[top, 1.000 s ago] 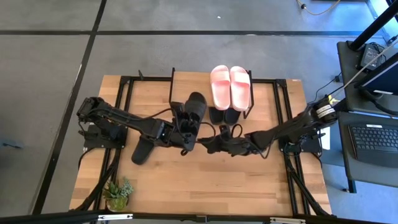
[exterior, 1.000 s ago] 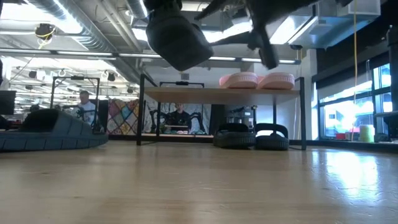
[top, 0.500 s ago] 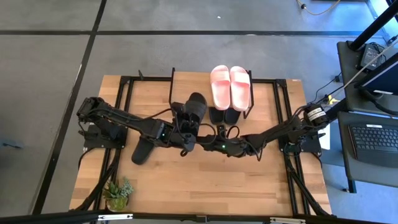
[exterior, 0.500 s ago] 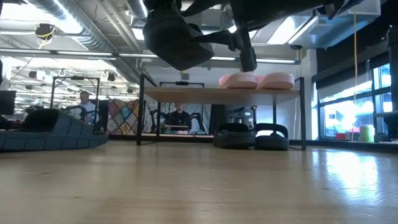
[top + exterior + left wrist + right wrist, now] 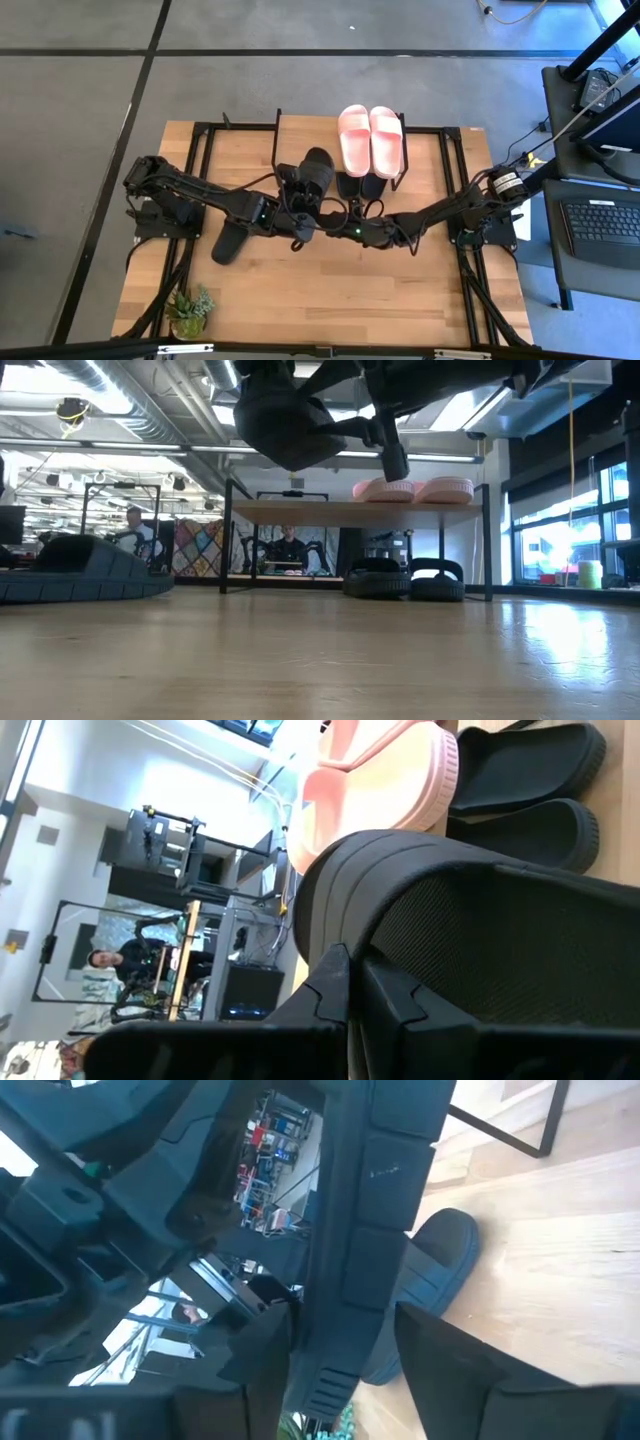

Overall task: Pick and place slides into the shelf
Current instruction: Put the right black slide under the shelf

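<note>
Left gripper [image 5: 298, 222] grasps black slide [image 5: 313, 172] aloft; right gripper [image 5: 335, 222], spread, at its 3 o'clock. Next, place it on shelf [image 5: 290, 138].

The 2 slides on top of the shelf [image 5: 291, 131] are pale pink [image 5: 371, 139], while the pair beneath it [image 5: 359, 186] is matte black. The raised slide [image 5: 313, 174] and the 1 lying at 9 o'clock [image 5: 231, 242] are black too. The shelf has a light wood board and black frame; the tabletop [image 5: 330, 290] is light wood, with a green plant [image 5: 190, 308] at 7 o'clock.
</note>
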Action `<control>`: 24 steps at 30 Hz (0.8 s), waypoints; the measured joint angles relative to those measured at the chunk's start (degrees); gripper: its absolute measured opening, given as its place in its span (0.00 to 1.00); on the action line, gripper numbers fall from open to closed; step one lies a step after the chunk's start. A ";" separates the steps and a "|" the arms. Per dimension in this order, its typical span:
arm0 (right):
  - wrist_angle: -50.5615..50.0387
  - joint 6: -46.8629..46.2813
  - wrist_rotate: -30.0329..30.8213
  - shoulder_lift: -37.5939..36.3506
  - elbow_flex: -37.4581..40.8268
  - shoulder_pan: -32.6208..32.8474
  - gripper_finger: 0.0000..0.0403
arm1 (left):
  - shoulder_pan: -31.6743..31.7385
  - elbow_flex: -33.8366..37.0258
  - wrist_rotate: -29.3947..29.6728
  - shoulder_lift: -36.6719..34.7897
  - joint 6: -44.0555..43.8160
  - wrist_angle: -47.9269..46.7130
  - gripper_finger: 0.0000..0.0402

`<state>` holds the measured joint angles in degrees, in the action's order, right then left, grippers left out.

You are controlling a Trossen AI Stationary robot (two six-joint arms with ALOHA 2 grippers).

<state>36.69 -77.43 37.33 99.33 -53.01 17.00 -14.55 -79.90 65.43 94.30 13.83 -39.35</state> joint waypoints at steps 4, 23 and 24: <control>-0.04 1.01 -0.73 0.00 0.00 -0.13 0.35 | 0.00 0.00 -0.04 0.00 -0.03 0.67 0.02; -0.11 6.99 -1.08 0.00 0.00 -0.09 0.12 | -0.04 0.00 -1.99 0.00 0.30 1.82 0.08; -0.11 6.99 -1.12 0.00 0.00 -0.09 0.12 | -0.15 0.00 -1.97 0.00 0.59 1.38 0.08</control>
<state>36.57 -70.43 36.20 99.33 -53.01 16.91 -14.69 -79.90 63.46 94.30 14.42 -37.97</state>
